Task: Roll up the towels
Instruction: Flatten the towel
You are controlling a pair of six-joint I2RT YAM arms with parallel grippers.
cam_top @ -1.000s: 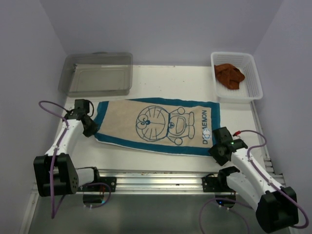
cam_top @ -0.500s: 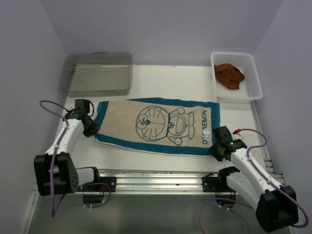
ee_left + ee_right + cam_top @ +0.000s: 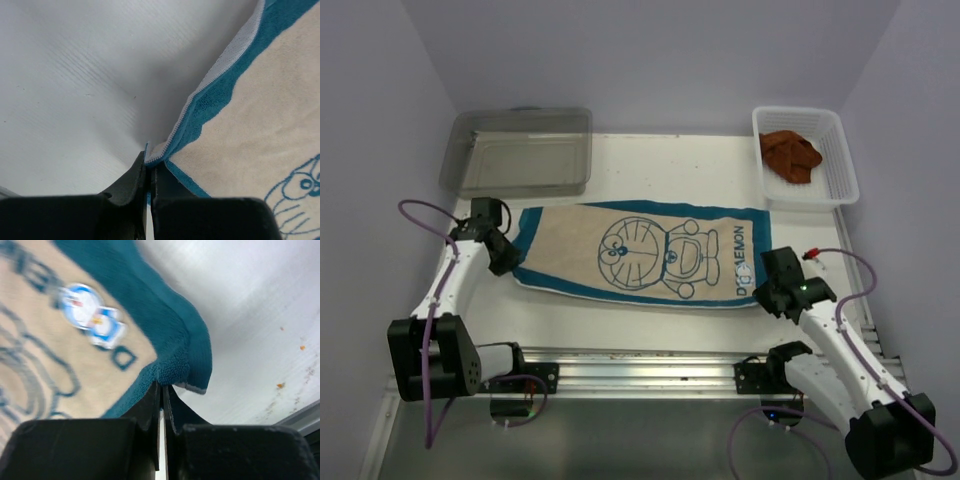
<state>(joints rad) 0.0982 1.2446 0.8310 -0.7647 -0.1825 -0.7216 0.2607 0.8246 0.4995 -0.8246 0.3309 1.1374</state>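
Left gripper (image 3: 148, 167): the jaws are pressed together on the near-left corner of the cream towel (image 3: 640, 255), a small cloth with blue edges, a blue printed drawing and blue lettering. The pinched corner stands a little off the table, and the white hem runs away from the fingertips.
Right gripper (image 3: 162, 390): the jaws are pinched tight on the near-right corner of the same cloth. The blue edge bunches and folds over just above the fingertips.
Arms: each one reaches in from its own side, so the two grips sit at opposite ends of the near long edge.
Cream towel: it lies spread out lengthwise across the middle of the white table (image 3: 670, 160), print side up and lettering at the right end. It is not rolled.
Rust-brown towel (image 3: 790, 155): a plain cloth, crumpled in a heap inside the white mesh basket (image 3: 848, 170) at the far right corner, well apart from both grippers.
Clear plastic bin (image 3: 520, 113): a rectangular bin standing at the far left corner, just beyond the left end of the cream towel.
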